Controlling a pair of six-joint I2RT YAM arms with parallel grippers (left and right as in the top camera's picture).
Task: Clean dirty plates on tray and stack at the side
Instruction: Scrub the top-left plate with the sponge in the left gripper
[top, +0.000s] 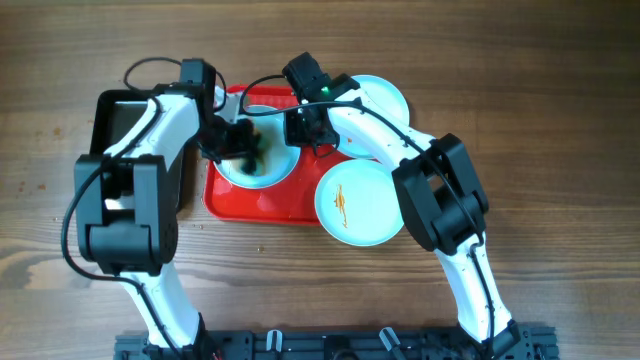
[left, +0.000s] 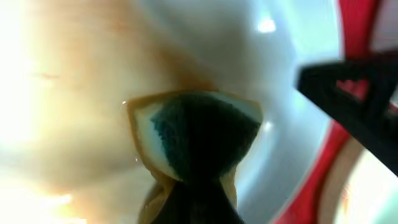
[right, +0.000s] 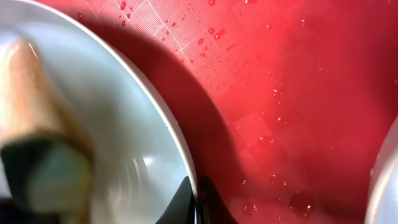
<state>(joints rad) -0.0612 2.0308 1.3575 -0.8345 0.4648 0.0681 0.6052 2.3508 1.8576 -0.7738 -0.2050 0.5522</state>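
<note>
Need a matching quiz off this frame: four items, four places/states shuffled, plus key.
1. sponge
2. centre plate
3. streaked plate
4. black tray

A. far left, beside the red tray
B. front right, orange streak in its middle
C. held in the left gripper, pressed on a plate
D. on the red tray, rim pinched by the right gripper

Pairs: 1-C, 2-D, 3-B, 4-A

Three plates (top: 358, 203), two trays (top: 232, 203), one sponge (left: 196, 134)
</note>
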